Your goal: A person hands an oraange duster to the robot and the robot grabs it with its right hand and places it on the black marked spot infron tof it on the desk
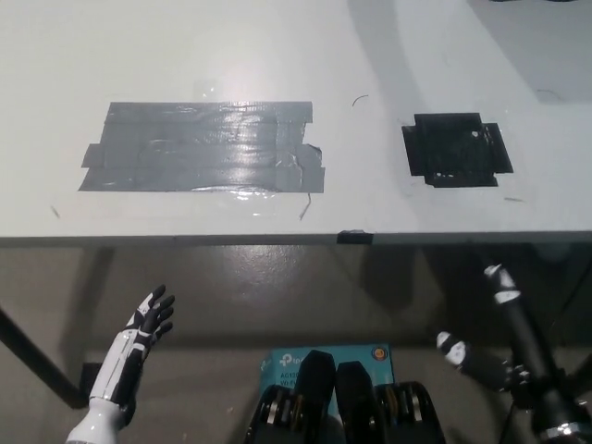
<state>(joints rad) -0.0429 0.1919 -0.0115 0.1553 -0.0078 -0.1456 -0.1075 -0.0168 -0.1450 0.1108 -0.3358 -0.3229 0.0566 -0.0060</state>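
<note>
A black taped square (456, 150) marks a spot on the right side of the white desk (277, 55). No orange duster and no person appear in the head view. My black right hand (495, 328) hangs below the desk's front edge at the lower right, fingers apart and holding nothing. Below the desk at the lower left, my white left hand (146, 326) rests with its fingers spread, empty.
A large grey tape patch (205, 148) covers the desk's left-middle area. The desk's front edge (296, 238) runs across the picture, with dark floor below. A teal box (324, 361) lies on the floor near the bottom middle.
</note>
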